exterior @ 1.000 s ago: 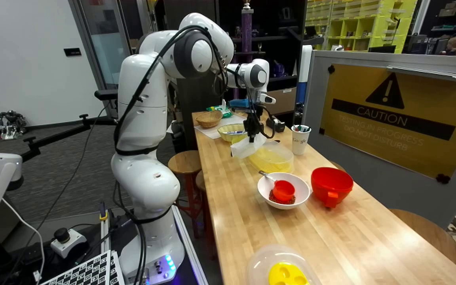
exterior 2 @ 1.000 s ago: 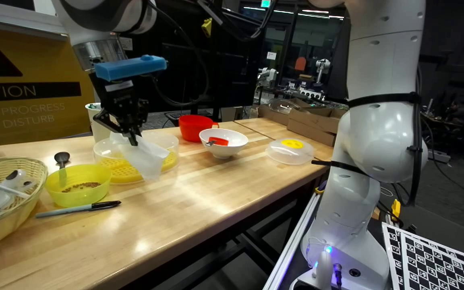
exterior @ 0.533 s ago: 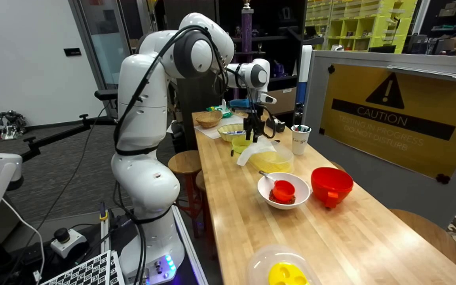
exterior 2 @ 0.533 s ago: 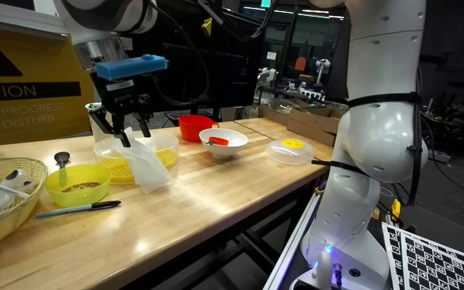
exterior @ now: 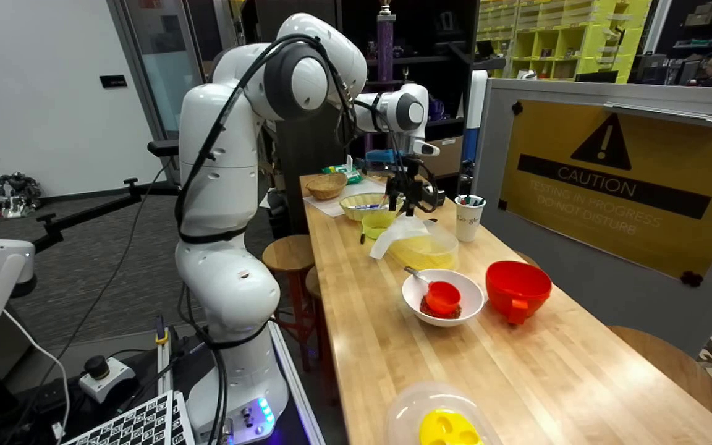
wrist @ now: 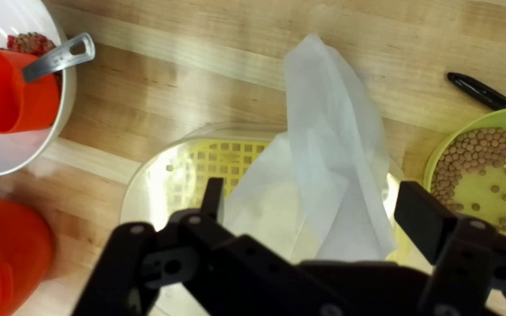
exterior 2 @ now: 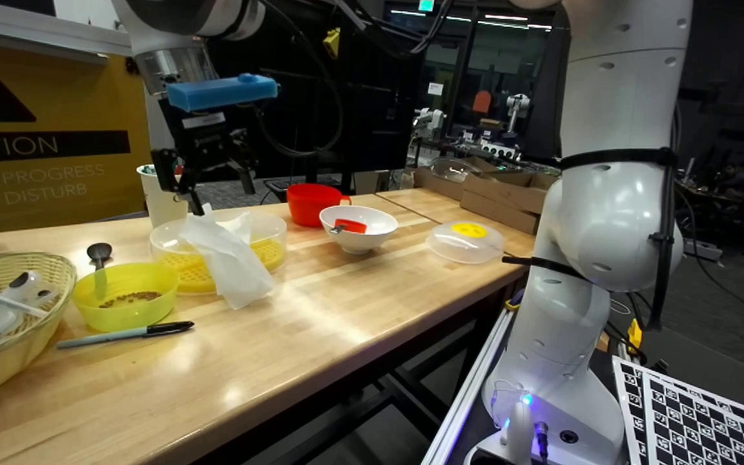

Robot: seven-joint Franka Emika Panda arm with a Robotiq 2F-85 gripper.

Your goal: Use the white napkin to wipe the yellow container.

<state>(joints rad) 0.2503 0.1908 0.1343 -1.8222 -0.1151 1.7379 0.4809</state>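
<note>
Hovering with gripper (exterior 2: 223, 197) spread wide just above napkin (exterior 2: 228, 258), draped partly over container (exterior 2: 177, 266) and partly out beyond it.

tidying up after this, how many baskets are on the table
2: a brown basket, in an exterior view near the far end of the table, and a pale yellow basket beside the yellow bowl. More could be hidden at that far end.

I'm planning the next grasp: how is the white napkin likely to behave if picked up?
The white napkin will probably be floppy: it sags over the edge of the yellow container in soft folds. It is likely light, as it looks paper-thin. It may tear if tugged, since it looks faintly see-through.
</note>
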